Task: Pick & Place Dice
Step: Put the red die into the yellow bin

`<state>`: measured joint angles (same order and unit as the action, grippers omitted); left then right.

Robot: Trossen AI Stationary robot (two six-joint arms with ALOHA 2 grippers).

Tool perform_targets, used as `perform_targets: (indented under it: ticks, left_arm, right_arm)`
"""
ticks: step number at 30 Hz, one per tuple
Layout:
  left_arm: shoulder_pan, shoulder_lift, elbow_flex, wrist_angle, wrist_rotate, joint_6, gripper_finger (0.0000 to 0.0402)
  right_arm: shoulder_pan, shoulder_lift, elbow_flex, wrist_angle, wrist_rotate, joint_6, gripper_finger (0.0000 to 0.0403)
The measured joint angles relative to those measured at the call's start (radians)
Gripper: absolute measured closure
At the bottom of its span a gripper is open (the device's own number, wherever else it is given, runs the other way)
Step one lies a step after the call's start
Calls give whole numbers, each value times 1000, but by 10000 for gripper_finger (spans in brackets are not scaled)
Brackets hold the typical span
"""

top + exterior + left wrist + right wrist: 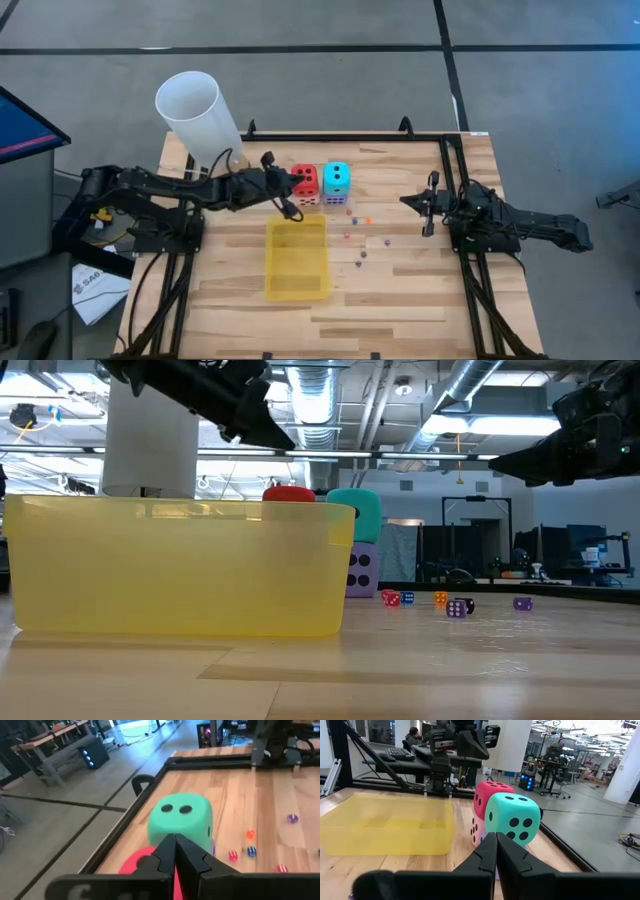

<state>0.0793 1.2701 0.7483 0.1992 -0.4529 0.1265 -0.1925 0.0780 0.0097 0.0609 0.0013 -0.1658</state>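
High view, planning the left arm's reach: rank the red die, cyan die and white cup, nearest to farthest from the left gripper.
From the left gripper:
1. Red die, right at the fingertips.
2. Cyan die, just beyond the red one.
3. White cup, back at the table's far left corner.

Four large dice are counted beyond the far end of the single yellow tray [297, 258]: one red die [304, 179], one cyan die [338, 177], one pink die [306, 199] and one purple die [334, 197]. About seven tiny coloured dice [367, 220] are scattered beside the tray. One white cup [196, 113] is shown. Two claws are present: the left claw [296, 186] and the right claw [407, 202].
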Motion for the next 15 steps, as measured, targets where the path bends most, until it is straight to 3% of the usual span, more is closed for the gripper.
perform_targets:
  ticks: [7, 15]
  left_arm:
    - [9, -7, 0, -5, 0, 0, 369]
    - [9, -7, 0, -5, 1, 0, 240]
  right_arm:
    - [0, 0, 0, 0, 1, 0, 400]
    - [0, 0, 0, 0, 2, 0, 400]
